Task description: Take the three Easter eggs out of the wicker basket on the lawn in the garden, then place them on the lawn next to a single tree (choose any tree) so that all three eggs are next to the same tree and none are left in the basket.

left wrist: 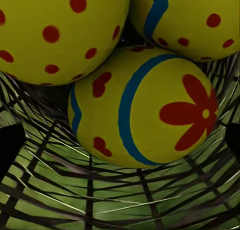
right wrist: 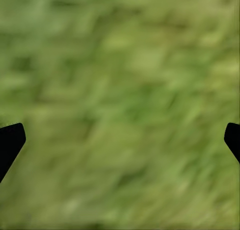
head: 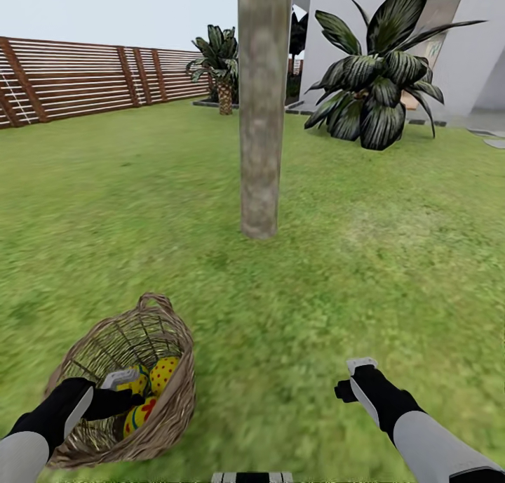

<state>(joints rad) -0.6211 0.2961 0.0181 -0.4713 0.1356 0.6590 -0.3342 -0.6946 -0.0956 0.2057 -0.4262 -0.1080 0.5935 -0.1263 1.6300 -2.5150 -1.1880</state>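
So over on my left, the wicker basket point(head: 151, 371) sits on the lawn point(head: 351, 272) at about 7 o'clock from the middle of my head view, and my left gripper point(head: 130, 392) is reaching down inside it, right among the Easter eggs point(head: 163, 374). Through the left wrist view I see all three packed together against the weave: a dotted egg point(left wrist: 55, 32), one with a blue zigzag point(left wrist: 187, 19), and closest, the one with the red flower point(left wrist: 145, 109) and blue bands, touching both others. My left fingertips point(left wrist: 10, 147) show as dark bits at either edge of that view, wide apart with the flower egg between them, gripping nothing. Moving along, the tree point(head: 263, 104) stands straight up at 12 o'clock, its bare trunk meeting the grass a fair way past the basket. Behind it there's a slatted fence point(head: 84, 79) at 10 o'clock and a big dark-leaved shrub point(head: 379, 83) at 1 o'clock. My right gripper point(head: 354, 378) hangs over bare grass at 5 o'clock, jaws spread wide, nothing in them.
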